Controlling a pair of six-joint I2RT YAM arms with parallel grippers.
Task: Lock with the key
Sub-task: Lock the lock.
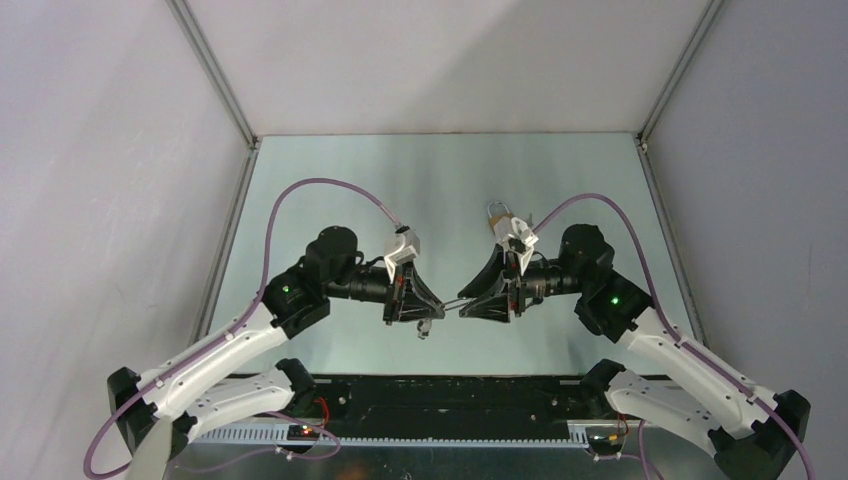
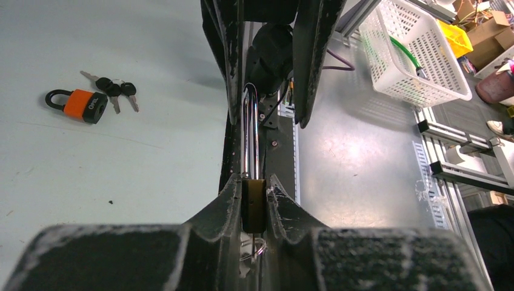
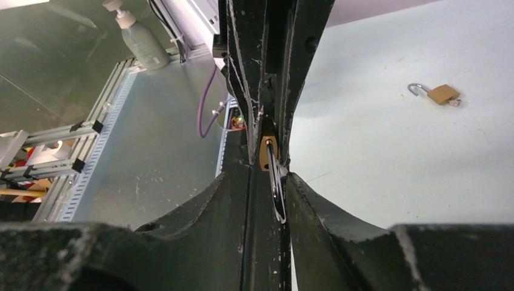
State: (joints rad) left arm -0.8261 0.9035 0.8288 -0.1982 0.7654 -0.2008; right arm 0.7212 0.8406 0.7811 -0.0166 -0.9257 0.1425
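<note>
The left fingers [image 2: 213, 211] are clamped on the body of a brass padlock [image 2: 253, 203], held above the worktop [image 2: 121, 176] midway between the two arms. Its shackle [image 2: 251, 133] reaches in between the right fingers [image 3: 315, 206], which stand partly apart on either side of it, not clamped. An orange padlock [image 2: 85, 104] with a bunch of keys [image 2: 112, 91] lies on the worktop, well apart.

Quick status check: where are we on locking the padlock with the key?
Done: the left gripper has the brass padlock off the table, clamped by its body. In hand: the right gripper straddles its shackle, jaws not yet tight. Left: press the shackle home and turn the key; a key ring hangs under the body, key itself unclear.
</note>
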